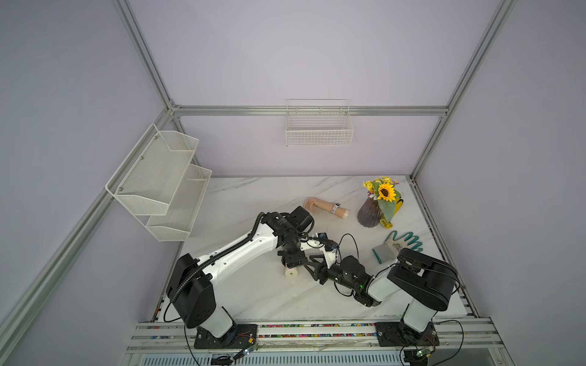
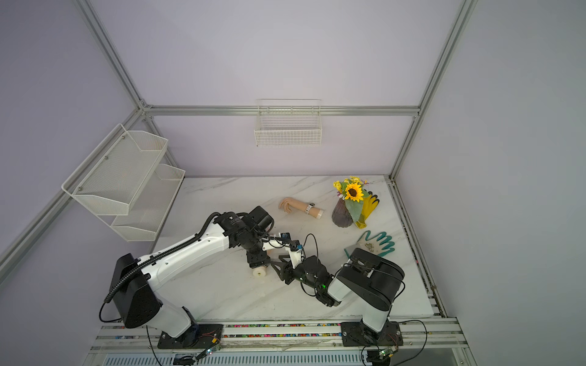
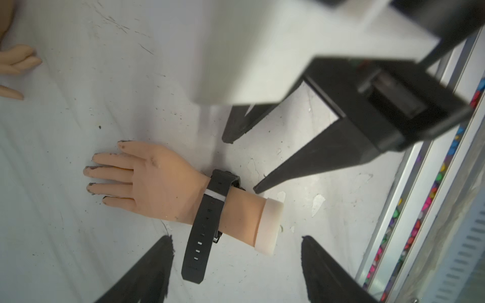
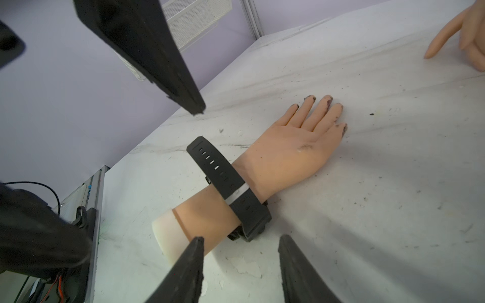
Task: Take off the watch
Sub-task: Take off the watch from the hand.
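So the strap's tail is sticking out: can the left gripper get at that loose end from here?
Probably yes. The left gripper is open and the strap's loose end lies in line between its fingers, nothing covering it; the right gripper sits on the far side of the wrist.

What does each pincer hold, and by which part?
Nothing: both the left pincer and right pincer stand open near the black strap watch on the tan mannequin hand.

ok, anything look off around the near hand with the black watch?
Yes. The black watch has its strap tail sticking out loose past the wrist, not tucked in. The mannequin hand has black-smudged fingertips, and the tabletop is chipped beside its forearm stub.
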Motion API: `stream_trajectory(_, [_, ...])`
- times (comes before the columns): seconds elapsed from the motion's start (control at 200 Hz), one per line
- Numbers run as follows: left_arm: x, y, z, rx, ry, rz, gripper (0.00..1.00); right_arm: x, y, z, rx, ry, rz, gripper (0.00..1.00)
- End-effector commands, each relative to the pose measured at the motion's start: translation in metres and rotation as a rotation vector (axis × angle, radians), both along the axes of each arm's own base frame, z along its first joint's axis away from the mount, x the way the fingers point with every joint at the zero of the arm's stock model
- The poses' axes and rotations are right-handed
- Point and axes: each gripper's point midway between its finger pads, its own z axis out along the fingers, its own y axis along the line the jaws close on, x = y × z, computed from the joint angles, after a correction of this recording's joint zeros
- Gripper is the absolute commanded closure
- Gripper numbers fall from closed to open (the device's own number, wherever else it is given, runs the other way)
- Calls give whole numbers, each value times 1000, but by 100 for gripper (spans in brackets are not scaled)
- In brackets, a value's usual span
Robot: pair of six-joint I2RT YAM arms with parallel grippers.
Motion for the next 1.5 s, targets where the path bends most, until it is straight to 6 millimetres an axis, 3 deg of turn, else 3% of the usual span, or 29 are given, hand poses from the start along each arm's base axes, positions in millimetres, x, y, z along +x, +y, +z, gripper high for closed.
stream_trajectory(0.0, [7, 4, 0, 46, -26, -158, 24, 1, 5, 9, 44, -19, 23, 51])
stream_trajectory(0.17, [22, 6, -16, 29, 8, -155, 29, 5, 10, 3, 46, -2, 46, 51])
stream_trajectory(0.26, [24, 6, -25, 31, 44, -169, 42, 4, 14, 0, 59, 13, 60, 51])
stream_trajectory(0.425, [27, 6, -41, 32, 105, -164, 56, 8, 11, -2, 71, 31, 27, 54])
stream_trajectory(0.695, [30, 4, -59, 49, 153, -152, 55, 8, 2, -1, 75, 39, -13, 54])
stream_trajectory(0.95, [27, 11, -72, 94, 202, -159, 64, 10, 1, -2, 76, 41, -21, 54])
stream_trajectory(1.12, [28, 17, -85, 120, 210, -148, 67, 10, -2, 9, 105, 9, -29, 54])
stream_trajectory(1.35, [35, 12, -72, -5, 185, -87, 85, 11, -9, 39, 167, -83, -58, 53])
stream_trajectory(1.495, [41, 6, -54, -99, 136, -47, 86, 12, -8, 50, 173, -167, -51, 49])
